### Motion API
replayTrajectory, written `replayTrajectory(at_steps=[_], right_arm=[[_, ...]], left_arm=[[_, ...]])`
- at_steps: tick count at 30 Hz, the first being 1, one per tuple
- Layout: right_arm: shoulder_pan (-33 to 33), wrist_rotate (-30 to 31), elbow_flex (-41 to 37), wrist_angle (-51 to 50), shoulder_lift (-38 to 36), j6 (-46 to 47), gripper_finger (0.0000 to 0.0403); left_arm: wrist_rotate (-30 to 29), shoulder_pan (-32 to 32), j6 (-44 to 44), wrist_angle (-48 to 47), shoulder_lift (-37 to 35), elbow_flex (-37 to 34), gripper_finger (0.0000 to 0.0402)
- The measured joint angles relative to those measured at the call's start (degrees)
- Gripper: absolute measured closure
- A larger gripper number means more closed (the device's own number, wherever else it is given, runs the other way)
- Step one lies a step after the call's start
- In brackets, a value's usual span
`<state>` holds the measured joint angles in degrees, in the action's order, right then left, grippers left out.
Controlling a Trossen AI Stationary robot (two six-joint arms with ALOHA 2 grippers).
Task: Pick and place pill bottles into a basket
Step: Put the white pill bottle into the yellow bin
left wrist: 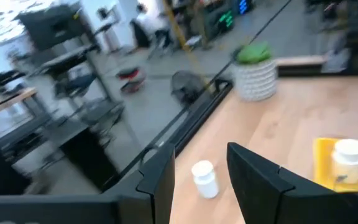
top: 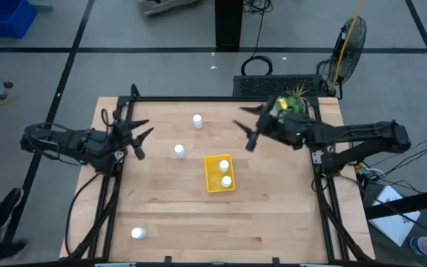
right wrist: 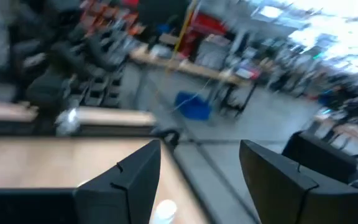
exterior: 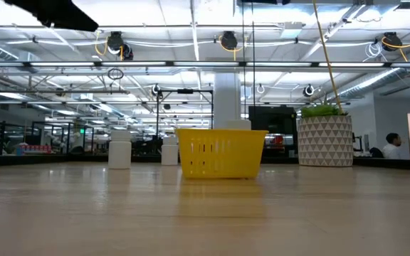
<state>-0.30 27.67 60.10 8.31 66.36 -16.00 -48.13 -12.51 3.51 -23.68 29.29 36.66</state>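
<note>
The yellow basket (top: 216, 183) stands near the table's middle and holds two white pill bottles (top: 224, 166) (top: 226, 181). Three more bottles stand on the table: one far of the basket (top: 197, 121), one left of it (top: 179, 151), one near the front left corner (top: 138, 233). My left gripper (top: 144, 141) is open and empty above the table's left part; a bottle (left wrist: 204, 178) shows beyond its fingers (left wrist: 199, 152). My right gripper (top: 242, 135) is open and empty, raised above the table far right of the basket; it also shows in the right wrist view (right wrist: 199, 149).
A white patterned pot with a green plant (top: 293, 100) stands at the table's far right corner, close to my right arm; it also shows in the low view (exterior: 325, 140). In the low view the basket (exterior: 221, 153) stands between two bottles (exterior: 119, 153) and the pot.
</note>
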Motion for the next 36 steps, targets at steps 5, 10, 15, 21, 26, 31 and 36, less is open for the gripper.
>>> replayTrajectory(at_steps=[5,10,15,21,26,31,36], right_arm=[[-1.84,-0.67,-6.71,9.22,-5.67,-1.47,0.0193],[-1.98,-0.72,-11.61,15.02,-9.57,-4.83,0.0193],[-1.98,-0.71,-15.06,17.82,-11.91,-6.37,0.0193],[-1.98,-0.71,-15.74,17.75,-12.58,-6.39,0.0193],[-1.98,-0.71,-15.76,16.58,-12.60,-6.33,0.0193],[-1.98,-0.73,-15.76,15.75,-12.58,-6.10,0.0193],[-1.98,-0.73,-15.76,15.39,-12.58,-5.74,0.0193]], left_arm=[[-1.42,3.77,-3.24,-6.98,8.69,6.79,0.0250],[-5.13,9.69,-4.32,-8.34,17.27,11.86,0.0250],[-7.44,14.97,-1.36,-7.65,23.91,14.53,0.0250],[10.89,22.17,-2.76,-8.55,29.18,17.01,0.0250],[24.86,29.87,-9.84,-15.21,33.16,19.88,0.0242],[25.95,34.39,-8.99,-21.05,37.68,22.20,0.0190],[31.79,36.88,-5.20,-22.60,42.54,25.22,0.0115]])
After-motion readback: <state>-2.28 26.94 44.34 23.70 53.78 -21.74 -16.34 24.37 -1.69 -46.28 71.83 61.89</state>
